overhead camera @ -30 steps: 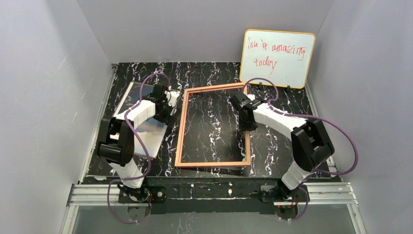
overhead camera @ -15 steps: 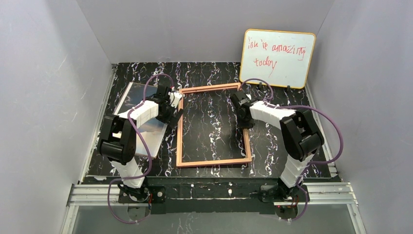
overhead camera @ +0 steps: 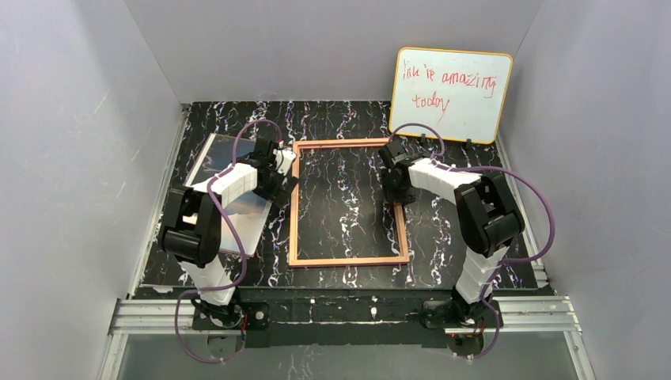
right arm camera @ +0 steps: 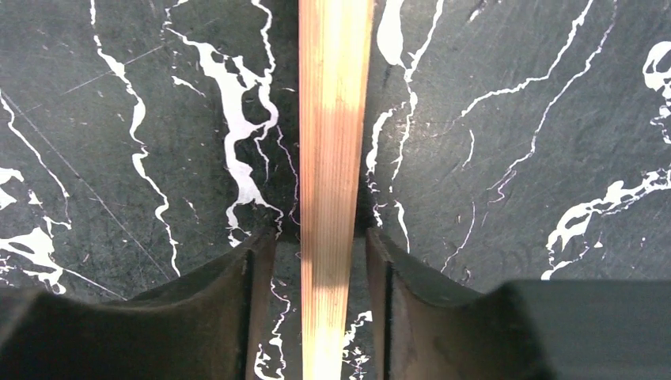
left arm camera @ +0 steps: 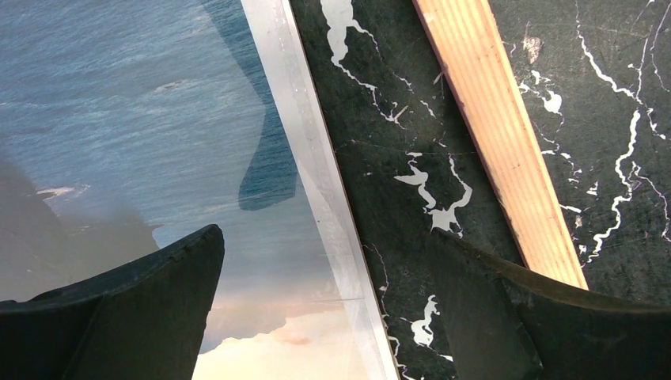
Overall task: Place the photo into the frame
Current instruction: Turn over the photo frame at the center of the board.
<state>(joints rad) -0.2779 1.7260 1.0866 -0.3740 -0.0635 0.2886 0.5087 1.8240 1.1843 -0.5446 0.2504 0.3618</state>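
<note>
The frame (overhead camera: 348, 260) lies flat in the middle of the table, orange-tan side up, with only tabletop inside it. The photo (overhead camera: 241, 226) lies left of it, sea and sunset face up, partly under my left arm. My left gripper (overhead camera: 283, 170) hangs open over the strip between them. In the left wrist view it (left arm camera: 323, 237) spans the photo's (left arm camera: 119, 119) clear-edged right border, with the frame's left rail (left arm camera: 498, 134) beyond. My right gripper (overhead camera: 393, 184) stands over the right rail. In the right wrist view it (right arm camera: 320, 237) straddles that rail (right arm camera: 332, 119), open, with a gap on each side.
A yellow-edged whiteboard (overhead camera: 449, 95) with red writing leans against the back wall at the right. Grey walls close in the black marbled table (overhead camera: 348, 119) on three sides. Both arm bases sit on the rail at the near edge.
The frame has swung from skewed to square with the table. My right gripper's jaws have widened off the right rail. My left gripper moved right to the photo's edge, then held still.
</note>
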